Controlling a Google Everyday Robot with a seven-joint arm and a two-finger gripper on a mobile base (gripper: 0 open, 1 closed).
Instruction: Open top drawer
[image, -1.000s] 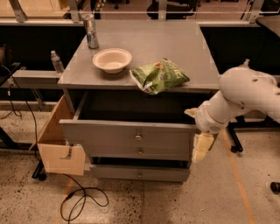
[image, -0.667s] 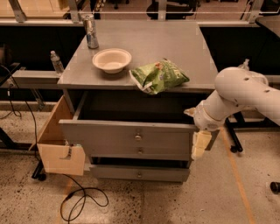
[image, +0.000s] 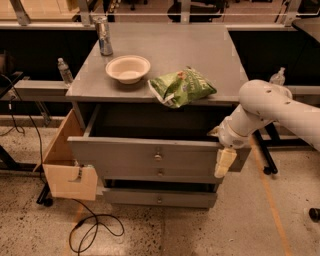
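Observation:
The top drawer (image: 125, 155) is a wide grey front with a small round metal knob (image: 158, 156) at its centre. It stands pulled out from the grey cabinet, with a dark gap showing behind it. My gripper (image: 224, 162) hangs down at the right end of this drawer front, touching or just in front of it. The white arm (image: 270, 107) reaches in from the right.
On the cabinet top (image: 200, 50) are a white bowl (image: 128, 68), a green chip bag (image: 181, 87) overhanging the front edge, and a can (image: 104, 36). Two narrower drawers (image: 159, 200) sit below. A cardboard box (image: 67, 165) hangs at the left, with a cable (image: 95, 230) on the floor.
My arm and gripper have shifted slightly to the left along the drawer's right end. The drawer stays pulled out much as before.

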